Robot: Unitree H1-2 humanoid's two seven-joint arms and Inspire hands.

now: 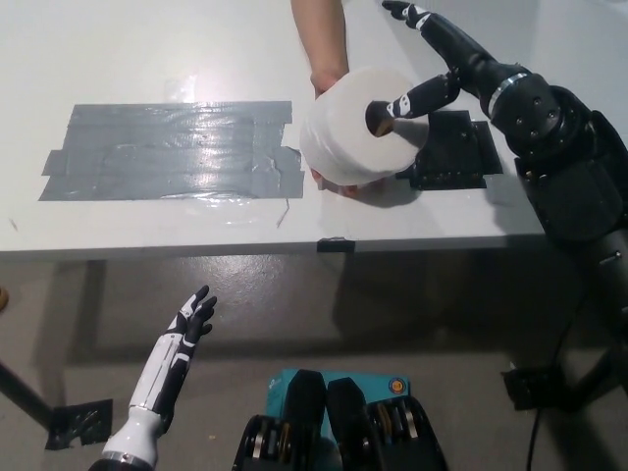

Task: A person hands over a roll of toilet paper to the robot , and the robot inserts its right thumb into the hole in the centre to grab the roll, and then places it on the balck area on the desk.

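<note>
A person's hand [329, 83] holds a white toilet paper roll [351, 130] above the table, its centre hole turned to the right. My black right hand [444, 61] is open beside the roll, with its thumb inside the hole and the other fingers spread up and away. The grey-black taped area [167, 149] lies on the white table [147, 49] to the left of the roll. Below the table edge, at lower left, my white left hand [182, 341] rests open.
A small black plate [456, 147] lies on the table just right of the roll, under my right arm. The table's front edge [196, 250] runs across the middle of the picture, with floor below it.
</note>
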